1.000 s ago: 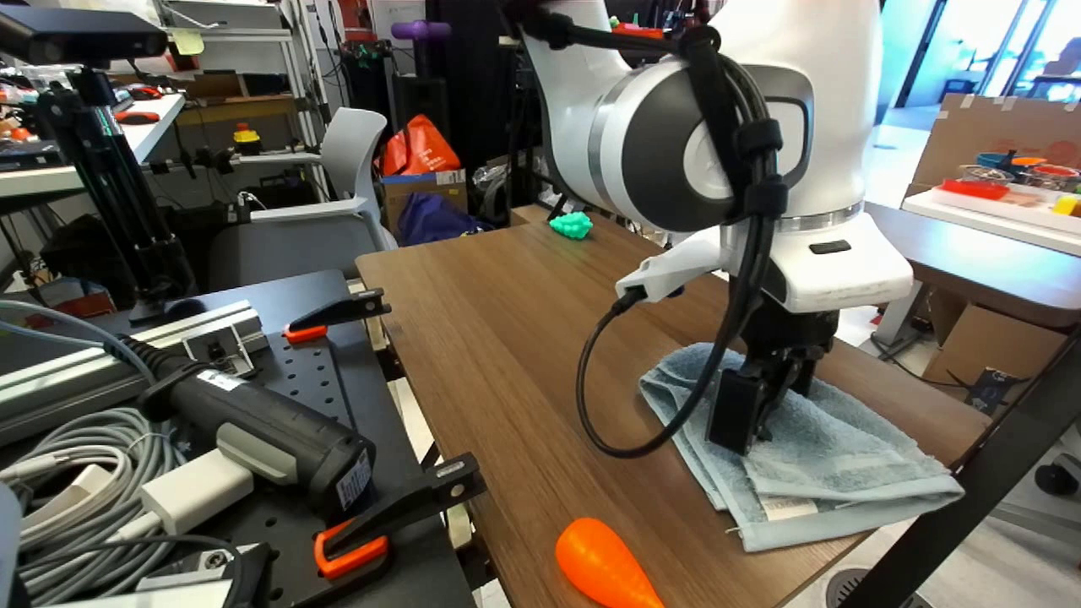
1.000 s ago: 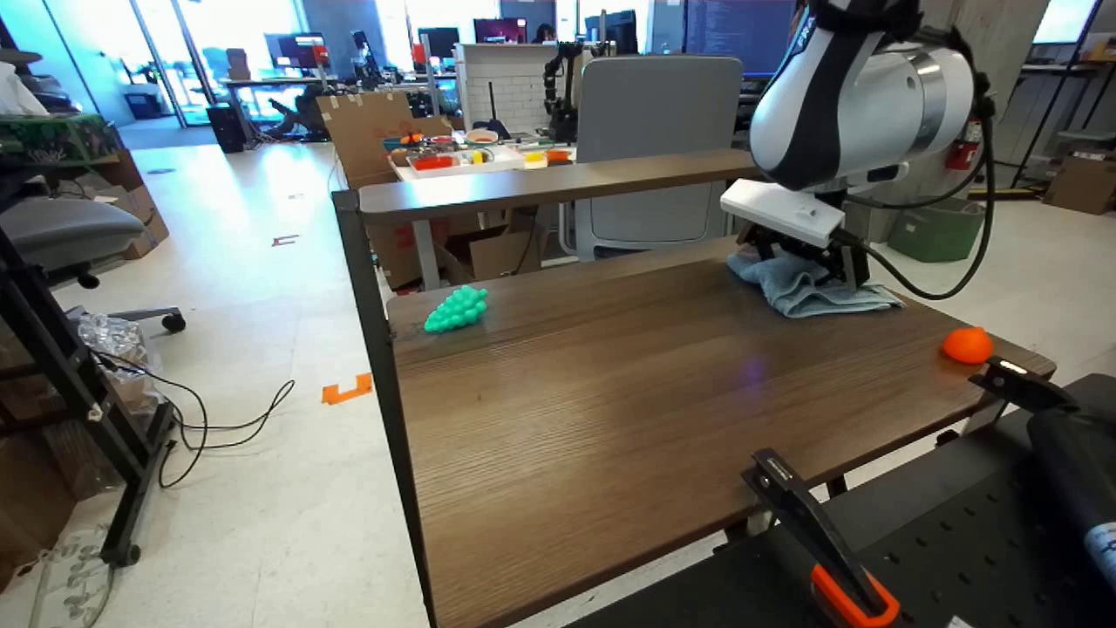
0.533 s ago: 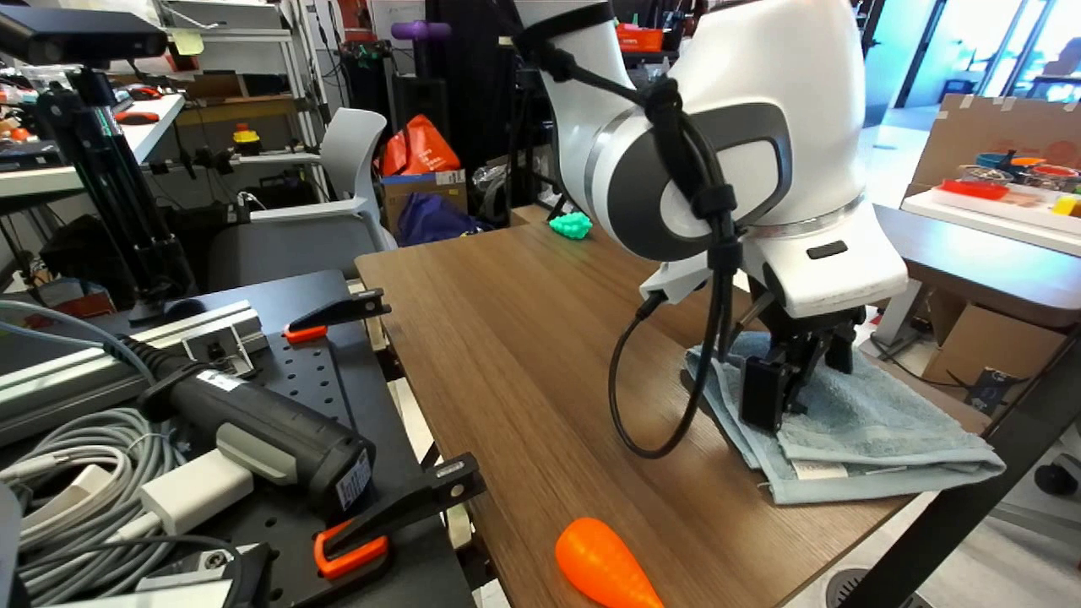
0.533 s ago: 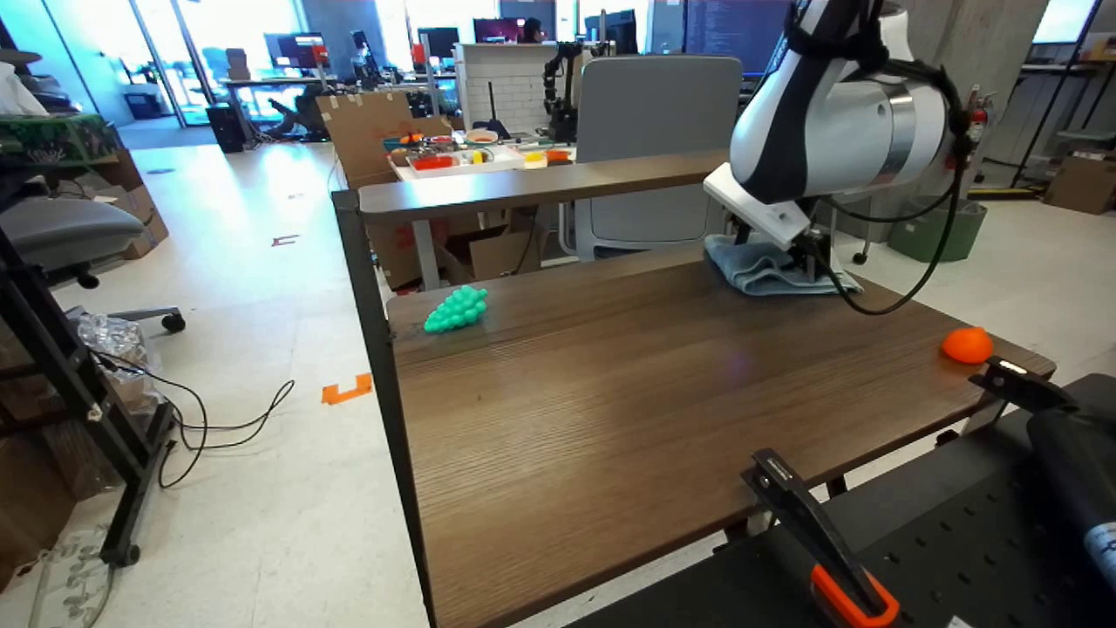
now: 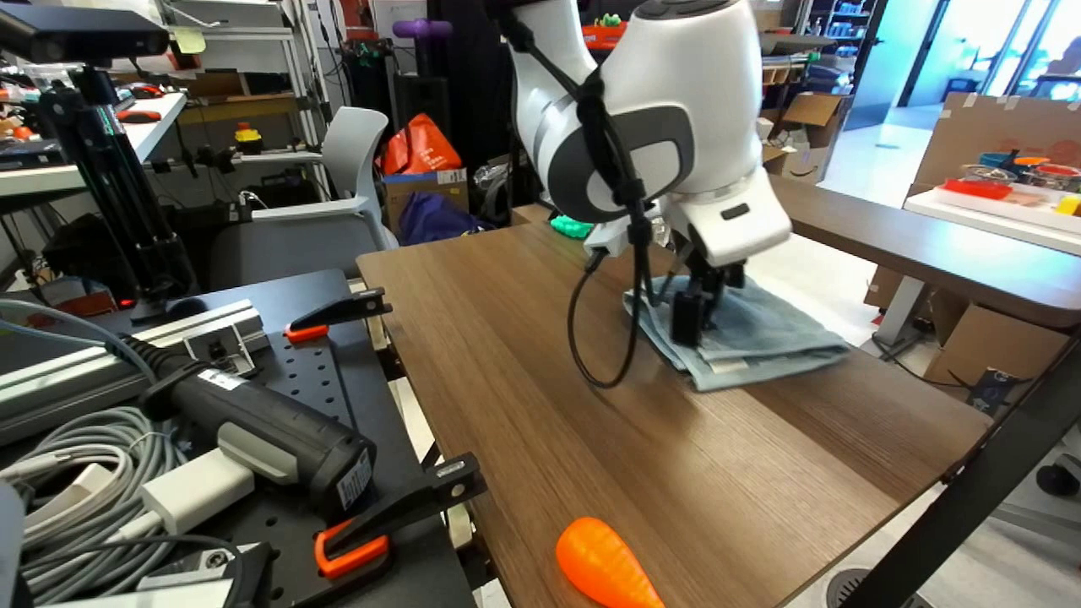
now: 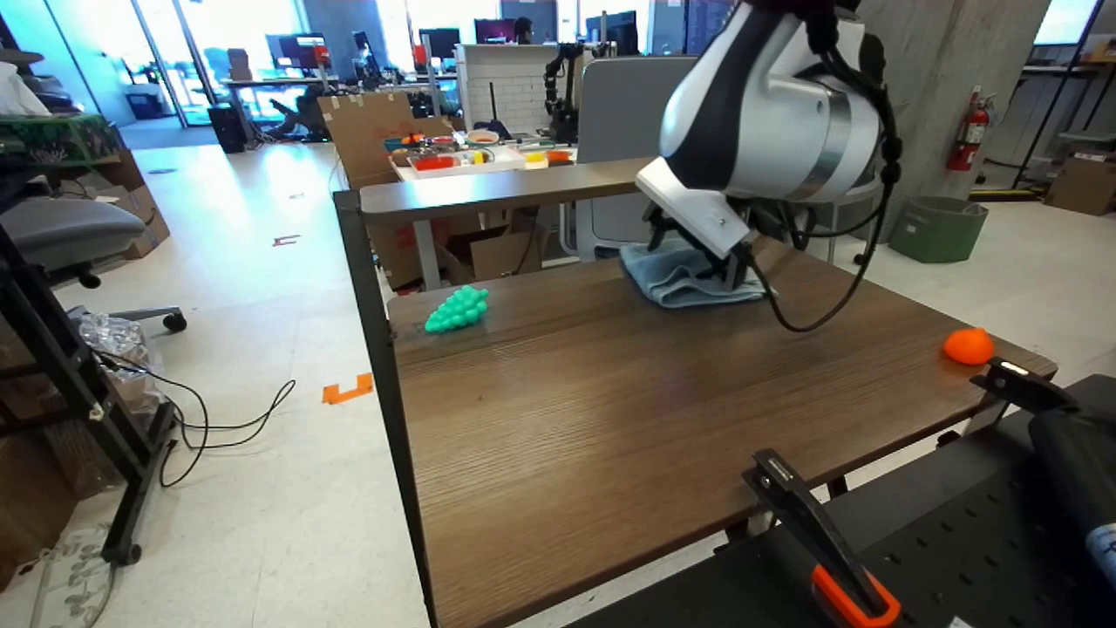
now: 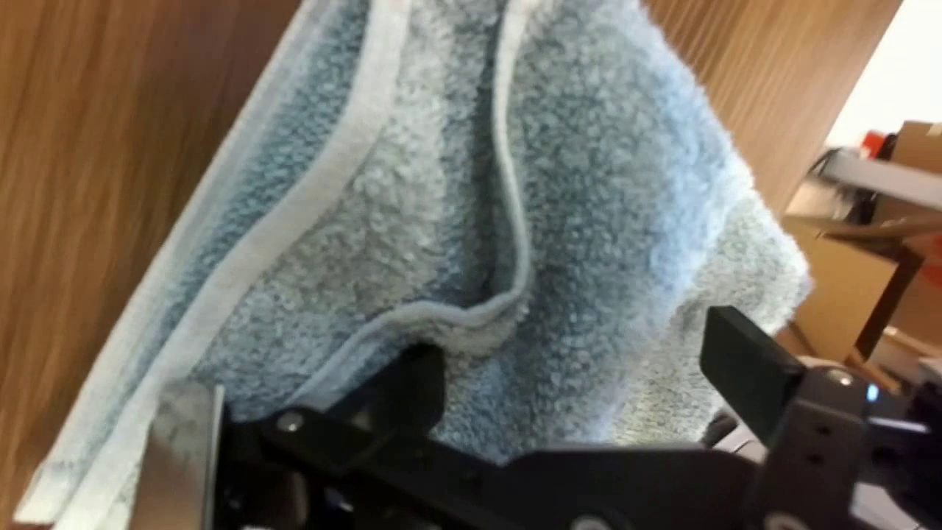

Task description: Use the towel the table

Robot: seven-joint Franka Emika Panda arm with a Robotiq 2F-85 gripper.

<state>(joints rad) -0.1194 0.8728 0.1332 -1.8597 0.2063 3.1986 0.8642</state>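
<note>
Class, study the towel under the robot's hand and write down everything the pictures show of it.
The towel is blue-grey and fuzzy, apparently terry cloth, with paler, smoother hem bands and a whitish patch, perhaps a label. It lies folded in layers, one band curling in a wavy bend. It rests on the brown table near an edge; whether a corner overhangs is hard to tell. The hand stands over it with fingers apart, and at least one appears to press on the cloth.
</note>
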